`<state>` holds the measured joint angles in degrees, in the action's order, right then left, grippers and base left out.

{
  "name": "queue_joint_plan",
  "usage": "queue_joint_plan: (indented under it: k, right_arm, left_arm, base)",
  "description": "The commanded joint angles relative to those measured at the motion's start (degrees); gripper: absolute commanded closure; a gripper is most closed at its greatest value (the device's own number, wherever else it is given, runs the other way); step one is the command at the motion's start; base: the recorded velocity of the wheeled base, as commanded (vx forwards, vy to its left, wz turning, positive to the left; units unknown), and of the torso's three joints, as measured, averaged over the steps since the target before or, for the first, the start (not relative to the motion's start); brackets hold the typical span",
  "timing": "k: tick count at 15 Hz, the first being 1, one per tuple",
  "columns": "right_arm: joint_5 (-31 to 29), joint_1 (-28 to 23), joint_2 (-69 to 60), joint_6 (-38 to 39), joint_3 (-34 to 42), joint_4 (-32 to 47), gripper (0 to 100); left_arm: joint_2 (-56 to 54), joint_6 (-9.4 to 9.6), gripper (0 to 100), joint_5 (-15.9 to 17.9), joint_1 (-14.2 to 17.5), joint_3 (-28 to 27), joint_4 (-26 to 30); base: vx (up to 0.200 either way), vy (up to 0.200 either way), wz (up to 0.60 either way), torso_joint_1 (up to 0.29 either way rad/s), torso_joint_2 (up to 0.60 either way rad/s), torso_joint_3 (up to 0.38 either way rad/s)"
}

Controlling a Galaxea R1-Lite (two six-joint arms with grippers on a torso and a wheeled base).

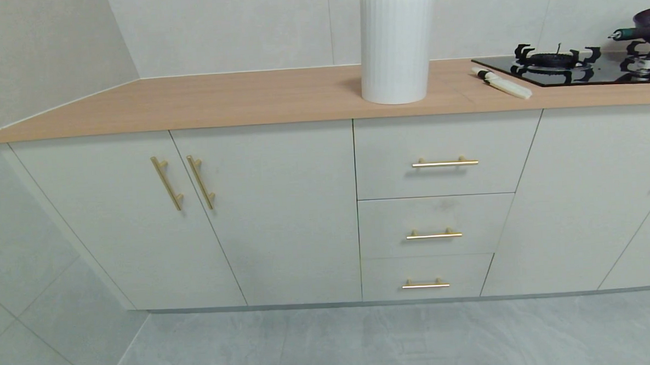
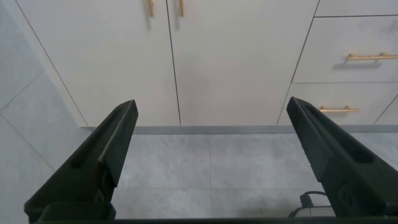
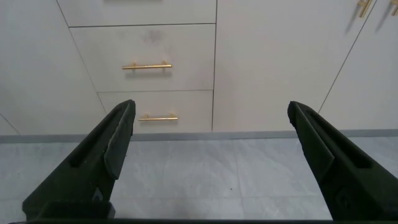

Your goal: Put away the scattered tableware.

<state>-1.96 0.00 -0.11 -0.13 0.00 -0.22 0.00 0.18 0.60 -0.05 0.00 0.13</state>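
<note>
left hand (image 2: 210,106): hanging released, facing cupboard doors (image 2: 174,56)
right hand (image 3: 210,106): released too, facing drawers (image 3: 146,56)
utensil (image 1: 501,82): lying loose on worktop (image 1: 217,99) beside hob (image 1: 551,77), awaiting pickup
ribbed holder (image 1: 395,48): standing upright nearby, likely its destination

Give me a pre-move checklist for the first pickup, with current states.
1. Left pincer open and empty: ok.
2. Right pincer open and empty: ok.
3. Utensil located and free to grasp: ok. It lies flat on the counter beside the stove, apart from the white canister.
4. Storage open: not ok. All three drawers are shut.
5. Room inside the canister: cannot tell, its inside is hidden.
6. Pincers at counter height: not ok. Both sit low, facing the cabinet fronts and floor.
</note>
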Motion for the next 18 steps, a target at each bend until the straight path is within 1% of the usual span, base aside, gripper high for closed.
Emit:
queue_joint_plan:
  k: [1,9,18]
  right_arm:
    - [0.0,0.0,0.2,0.0,0.0,0.2,0]
    - [0.0,0.0,0.1,0.0,0.0,0.1,0]
    - [0.0,0.0,0.1,0.0,-0.1,0.1,0]
  left_arm:
    - [0.0,-0.01,0,0.0,0.0,0.0,0.0]
    - [0.0,-0.01,0,0.0,0.0,0.0,0.0]
    - [0.0,-0.01,0,0.0,0.0,0.0,0.0]
  base:
    - [0.000,0.000,0.00,0.000,0.00,0.000]
    - [0.000,0.000,0.00,0.000,0.00,0.000]
    - [0.200,0.000,0.00,0.001,0.00,0.002]
